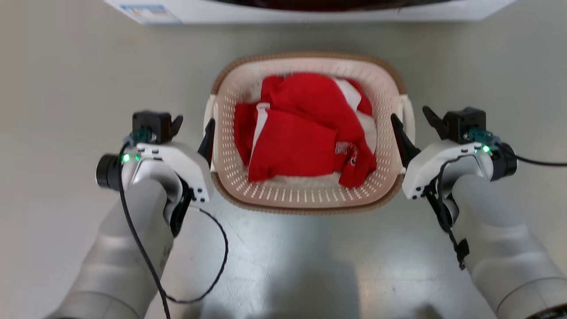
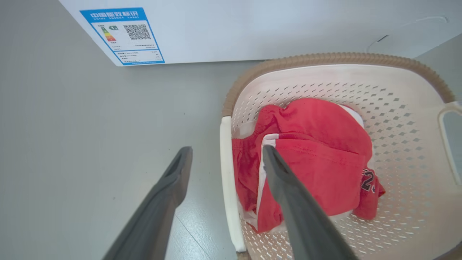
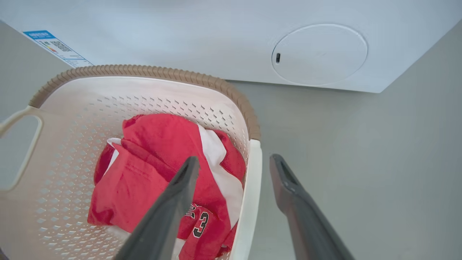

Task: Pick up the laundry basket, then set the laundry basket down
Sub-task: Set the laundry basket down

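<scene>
**Both grippers stand open astride the handles of a basket resting on the floor.**
The cream-white perforated plastic laundry basket (image 1: 305, 57) with a tan woven-look rim sits upright on the grey floor (image 1: 66, 71), centred between the arms and just short of the white washer (image 1: 310, 13). Its mouth faces up, with a crumpled red-and-white garment (image 1: 305, 133) inside. Its long axis appears to run left to right across the robot, a handle at each end. The left gripper (image 1: 196, 120) brackets the left handle (image 2: 227, 173), one finger inside and one outside. The right gripper (image 1: 411, 116) mirrors it at the right handle (image 3: 251, 187). Neither arm is nearer.
</scene>
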You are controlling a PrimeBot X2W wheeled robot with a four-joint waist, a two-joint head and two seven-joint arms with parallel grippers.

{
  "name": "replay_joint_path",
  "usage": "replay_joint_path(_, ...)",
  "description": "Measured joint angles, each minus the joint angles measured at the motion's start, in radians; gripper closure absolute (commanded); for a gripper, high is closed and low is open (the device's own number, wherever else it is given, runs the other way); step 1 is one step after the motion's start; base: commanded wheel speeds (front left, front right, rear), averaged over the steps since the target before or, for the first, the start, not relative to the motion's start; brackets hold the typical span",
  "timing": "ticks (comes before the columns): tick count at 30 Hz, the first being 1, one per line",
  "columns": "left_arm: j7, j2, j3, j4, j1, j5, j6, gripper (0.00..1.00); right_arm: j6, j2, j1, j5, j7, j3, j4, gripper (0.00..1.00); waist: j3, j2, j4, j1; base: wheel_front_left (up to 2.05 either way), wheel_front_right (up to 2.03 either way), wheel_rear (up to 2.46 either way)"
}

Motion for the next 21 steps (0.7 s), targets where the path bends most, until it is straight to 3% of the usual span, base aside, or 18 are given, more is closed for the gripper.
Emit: replay_joint_path(21, 0.0, 0.023, 0.24, -0.246, 0.381, 0.115, 0.014, 0.0, 0.0, 0.026, 0.286, -0.137, 0.0, -0.186, -0.23, 0.0, -0.427, 0.0, -0.028, 0.0, 0.0, 0.0, 0.0)
